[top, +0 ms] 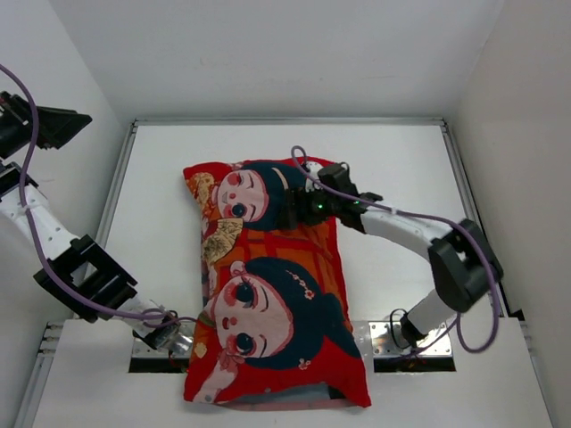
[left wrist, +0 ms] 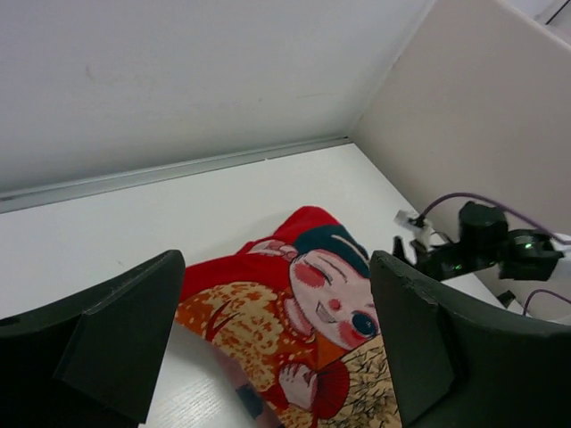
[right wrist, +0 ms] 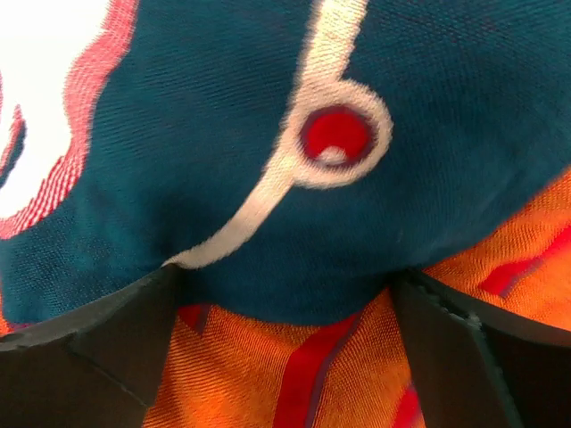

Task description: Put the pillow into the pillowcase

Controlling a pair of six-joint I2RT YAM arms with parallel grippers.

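Top view: you see pillowcase [top: 277, 294] plump on table [top: 393, 169], stuffed full; pillow itself hidden. Your left gripper [top: 172, 337] raised high off to the left, right gripper [top: 290, 208] on far end.
Left wrist: fingers [left wrist: 116, 339] wide, nothing between.
Right wrist: fingers [right wrist: 98, 348] wide, fabric bulging between.

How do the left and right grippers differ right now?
The left gripper is raised high, off to the left of the pillowcase; the right gripper is over its far half, above teal hair print. The left gripper aims along the table; the right gripper aims down into fabric. Both stand open.
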